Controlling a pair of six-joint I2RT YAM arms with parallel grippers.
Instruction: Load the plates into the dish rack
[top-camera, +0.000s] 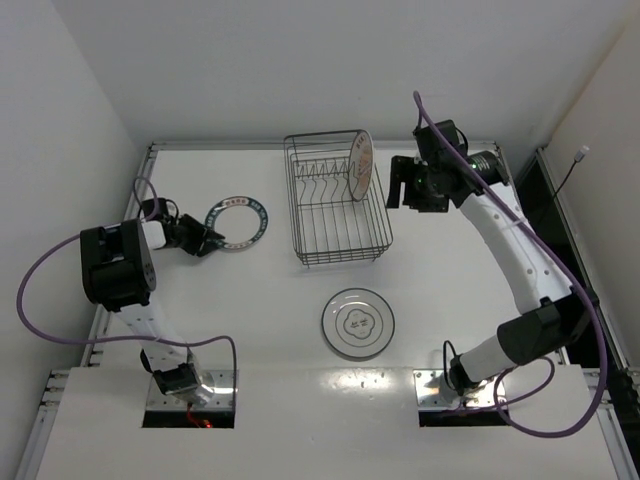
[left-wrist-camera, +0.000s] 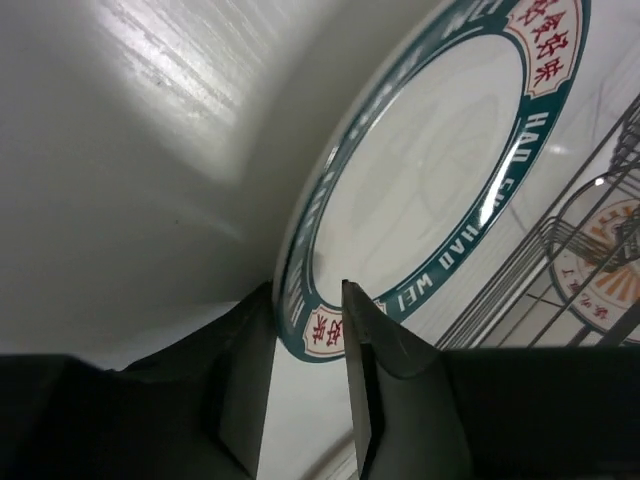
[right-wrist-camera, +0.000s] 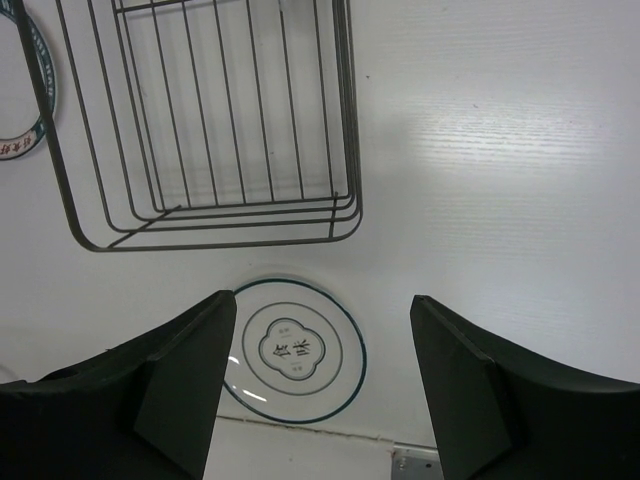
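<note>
step in hand: pickup of the second plate. one is loaded: the orange-patterned plate (top-camera: 360, 165) stands on edge among the tines at the far right of the dish rack (top-camera: 340, 258). the teal-rimmed plate (top-camera: 237, 222) sits on the table left of the rack. the left gripper (left-wrist-camera: 305, 300) straddles its near-left rim, one finger each side, gap narrow. cannot tell whether the rim is pinched or only bracketed. the right gripper (right-wrist-camera: 320, 300) hangs just right of the rack, fingers wide apart, holding nothing. the flower plate (top-camera: 358, 322) lies flat on the near side of the rack, untouched.

next move, as i judge it: firm pinch on the rim, lift, tip the plate upright, lower it into a free slot left of the standing plate, clear of the wire wall.

surface: white table (top-camera: 450, 290), smooth, glossy streaks of light. plates sit low on it, so little rim to catch. plain white walls left, far and right.
</note>
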